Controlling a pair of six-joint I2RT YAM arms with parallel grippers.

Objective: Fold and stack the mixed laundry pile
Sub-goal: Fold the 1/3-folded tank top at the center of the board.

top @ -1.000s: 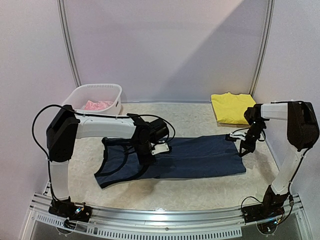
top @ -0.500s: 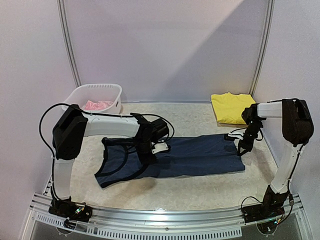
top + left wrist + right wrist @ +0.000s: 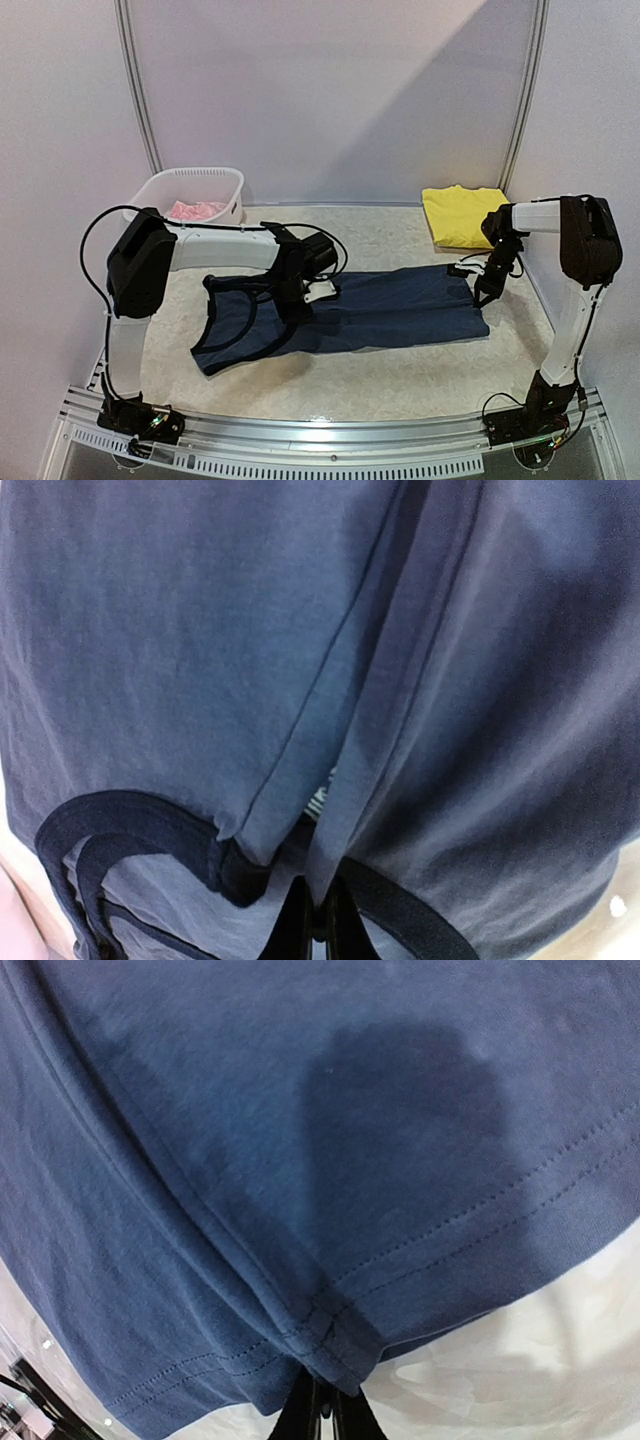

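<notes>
Since a second ago the right end effector (image 3: 483, 293) has drawn back and slightly to the left, and the tank top's right edge has gone with it, so the cloth now lies a little farther from the near edge. The left arm's elbow has also swung slightly inward.

Nearest, a bare strip of the speckled counter (image 3: 400, 385) runs between the arm bases. Beyond it the navy tank top (image 3: 390, 315) lies spread across the middle. Its straps and dark-trimmed armholes are on the left and its hem is on the right.

The left end effector (image 3: 296, 300) sits over the strap end. In the left wrist view its fingers (image 3: 297, 932) are pressed together, pinching a lifted fold of the tank top just beside the dark trim. The cloth ridges upward from that pinch.

At the right, the right wrist view shows the other end effector starting to open on the stitched hem corner of the tank top, which is raised off the counter.

Farther back, a folded yellow garment (image 3: 460, 215) lies flat in the far right corner, well apart from the tank top. In the far left corner a white basket (image 3: 232, 200) holds a pink garment (image 3: 195, 210).
</notes>
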